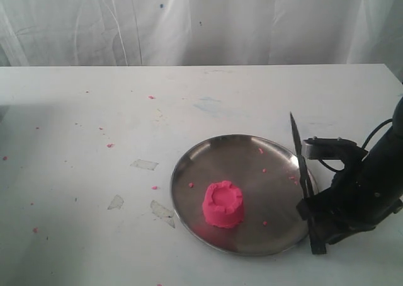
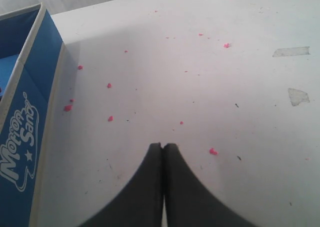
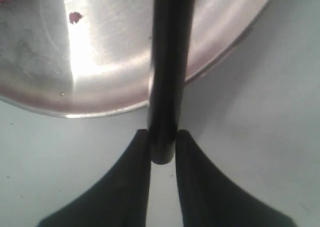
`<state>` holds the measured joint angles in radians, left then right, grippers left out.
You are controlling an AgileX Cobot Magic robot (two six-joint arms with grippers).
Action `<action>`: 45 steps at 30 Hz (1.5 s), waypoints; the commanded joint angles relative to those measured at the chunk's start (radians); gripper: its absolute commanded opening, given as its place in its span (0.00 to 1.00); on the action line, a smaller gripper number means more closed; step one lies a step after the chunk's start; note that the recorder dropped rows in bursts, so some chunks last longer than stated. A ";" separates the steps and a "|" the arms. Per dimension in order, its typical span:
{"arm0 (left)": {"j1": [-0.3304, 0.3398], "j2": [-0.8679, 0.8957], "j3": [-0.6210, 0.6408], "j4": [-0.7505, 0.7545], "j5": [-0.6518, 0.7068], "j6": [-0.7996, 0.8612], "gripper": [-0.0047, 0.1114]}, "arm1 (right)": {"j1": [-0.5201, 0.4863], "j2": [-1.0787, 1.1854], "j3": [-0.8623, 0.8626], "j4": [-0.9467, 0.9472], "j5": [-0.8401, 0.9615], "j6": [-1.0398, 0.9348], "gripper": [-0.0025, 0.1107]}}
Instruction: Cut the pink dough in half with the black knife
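Tapered right fingers (image 3: 127, 187) around slim black knife (image 3: 170, 62); notched pink dough (image 1: 223, 204)

White tabletop (image 1: 94, 109), flecked with pink crumbs (image 1: 110, 145) and scraps of clear tape (image 1: 145, 164), spreads well away from the right gripper (image 1: 313, 205). A creased white sheet (image 1: 201, 21) hangs behind the far edge under soft, even light. A blue box (image 2: 25, 112) with white lettering sits near the left gripper (image 2: 163, 146).
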<state>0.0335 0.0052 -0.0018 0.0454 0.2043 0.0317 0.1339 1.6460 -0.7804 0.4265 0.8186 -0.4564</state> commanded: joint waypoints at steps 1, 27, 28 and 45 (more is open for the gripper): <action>-0.001 -0.005 0.002 -0.003 -0.004 -0.005 0.04 | -0.004 0.004 0.004 0.004 -0.034 -0.015 0.22; -0.001 -0.005 0.002 -0.003 -0.004 -0.005 0.04 | -0.004 0.000 -0.002 -0.031 -0.121 -0.011 0.32; -0.001 -0.005 0.002 -0.003 -0.004 -0.005 0.04 | -0.004 0.000 -0.002 -0.031 -0.121 -0.011 0.32; -0.001 -0.005 0.002 -0.003 -0.004 -0.005 0.04 | -0.004 0.007 0.002 -0.038 -0.111 -0.011 0.26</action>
<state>0.0335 0.0052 -0.0018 0.0454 0.2043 0.0317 0.1339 1.6484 -0.7804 0.3988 0.7012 -0.4582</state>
